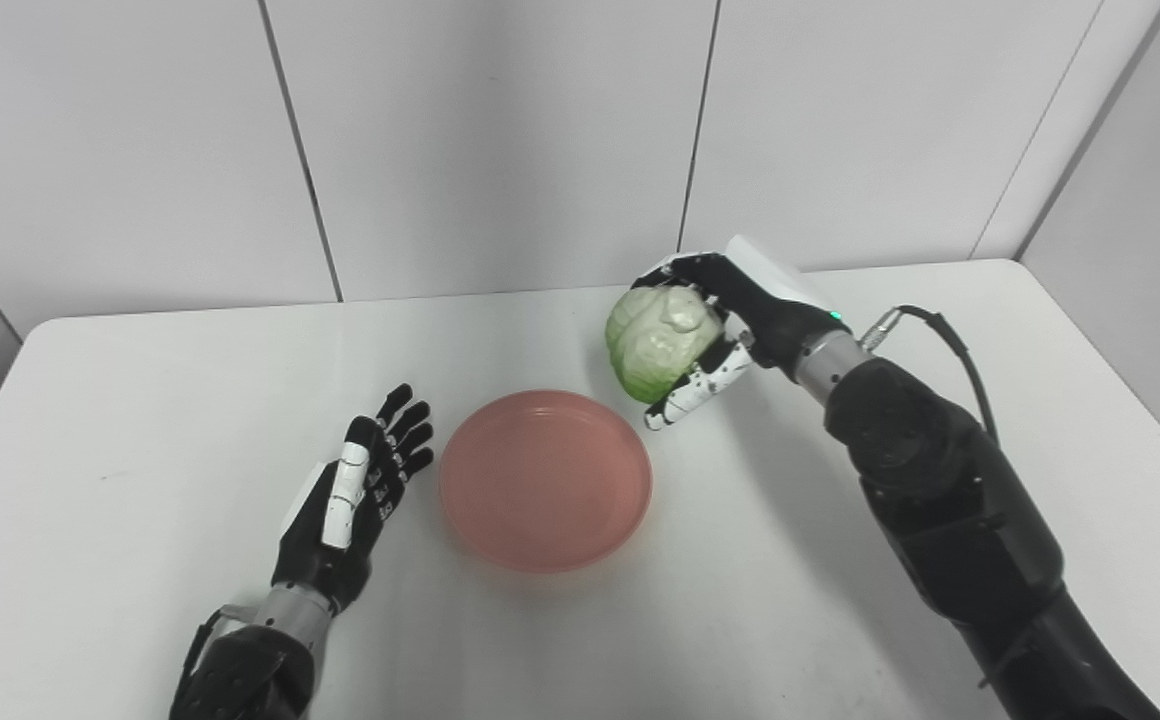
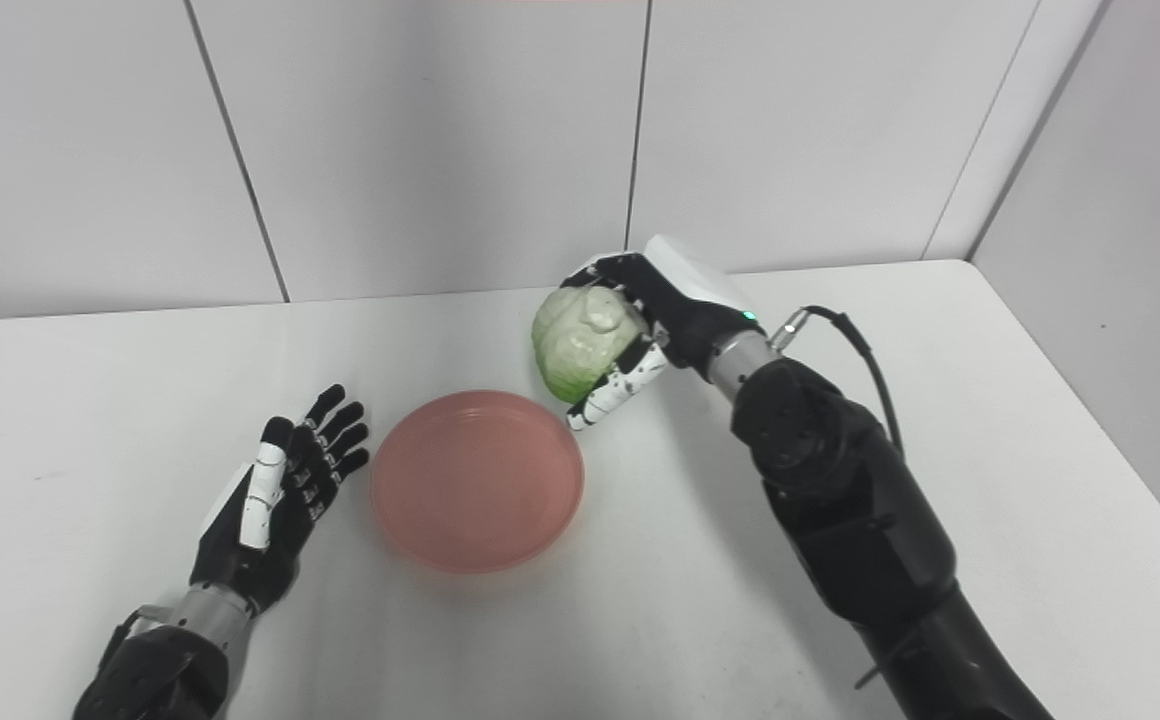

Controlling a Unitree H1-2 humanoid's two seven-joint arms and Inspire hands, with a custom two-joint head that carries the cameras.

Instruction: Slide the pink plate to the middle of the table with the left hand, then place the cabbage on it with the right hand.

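Nearest me, my left hand [image 1: 355, 495] rests released beside one pink plate [image 1: 545, 480]; my right hand [image 1: 730, 325] grasps one cabbage [image 1: 660, 340] beyond it.

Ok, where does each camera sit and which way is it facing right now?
Left eye view: on the head, looking down at the table; shows the left hand open beside the plate, and the right hand holding the cabbage.
Right eye view: beside it, facing the same way; both arms enter from the bottom edge.
Shared: both show the same scene, only shifted sideways.
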